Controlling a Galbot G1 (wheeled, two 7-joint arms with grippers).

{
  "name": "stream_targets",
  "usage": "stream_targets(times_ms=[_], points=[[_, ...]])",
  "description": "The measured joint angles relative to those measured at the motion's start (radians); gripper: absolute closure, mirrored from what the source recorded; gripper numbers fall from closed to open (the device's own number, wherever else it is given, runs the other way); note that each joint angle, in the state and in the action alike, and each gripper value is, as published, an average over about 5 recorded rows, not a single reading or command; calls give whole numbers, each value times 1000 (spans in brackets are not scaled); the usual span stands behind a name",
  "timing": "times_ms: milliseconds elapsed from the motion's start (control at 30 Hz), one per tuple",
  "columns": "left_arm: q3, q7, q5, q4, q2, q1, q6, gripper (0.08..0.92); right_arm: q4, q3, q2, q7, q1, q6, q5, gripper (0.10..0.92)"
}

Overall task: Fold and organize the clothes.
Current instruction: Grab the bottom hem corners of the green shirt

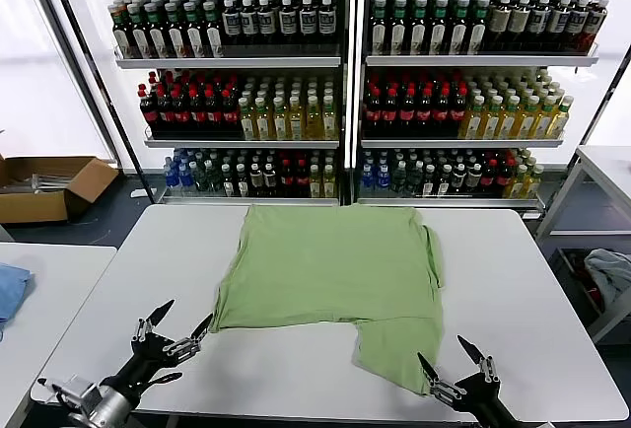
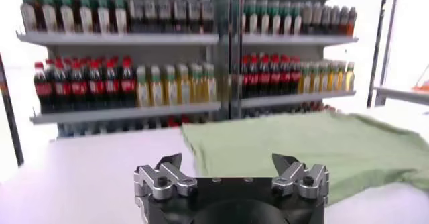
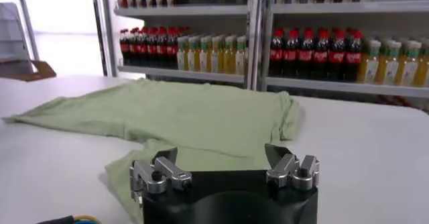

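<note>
The shirt (image 1: 330, 275) is spread flat on the white table (image 1: 523, 300), roughly at its middle. The shirt is seen as a broad light green panel, with a narrower flap of the same fabric reaching toward the robot on the right side. Along its right edge a small fold is raised. No collar, buttons or logo can be made out from the head view.

The left end effector (image 1: 181, 322) is held low over the table's near edge, just off the shirt's near left corner. Its fingers are spread wide and nothing is gripped between them. In the left wrist view the same end effector (image 2: 228, 163) is seen with its two fingertips well apart, bare table beneath them, and the shirt (image 2: 315, 148) lying beyond and to one side.

The right end effector (image 1: 451, 359) is held over the near edge as well, just beside the near flap of the shirt. Its fingers are likewise fully parted and nothing is held. In the right wrist view this end effector (image 3: 221, 157) is pointed across the flap, and the shirt (image 3: 167, 118) is seen stretching away over the table.

Behind the table, shelves (image 1: 345, 142) stocked with rows of bottles (image 1: 237, 107) are seen. A cardboard box (image 1: 49, 186) is on the floor to the left, and a blue cloth (image 1: 10, 290) lies on a second table at the far left.
</note>
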Motion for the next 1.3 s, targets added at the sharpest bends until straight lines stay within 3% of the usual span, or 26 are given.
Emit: stream_targets(times_ms=[600, 767, 867, 1300], points=[[170, -166, -59, 78, 95, -138, 200, 177, -6, -86, 1, 63, 35, -133, -46, 224], [201, -206, -66, 105, 93, -172, 218, 182, -16, -94, 1, 66, 37, -138, -49, 353], [215, -224, -67, 112, 89, -180, 229, 229, -23, -96, 1, 66, 38, -137, -49, 440], [244, -242, -52, 117, 81, -163, 259, 598, -32, -108, 5, 65, 41, -125, -38, 812]])
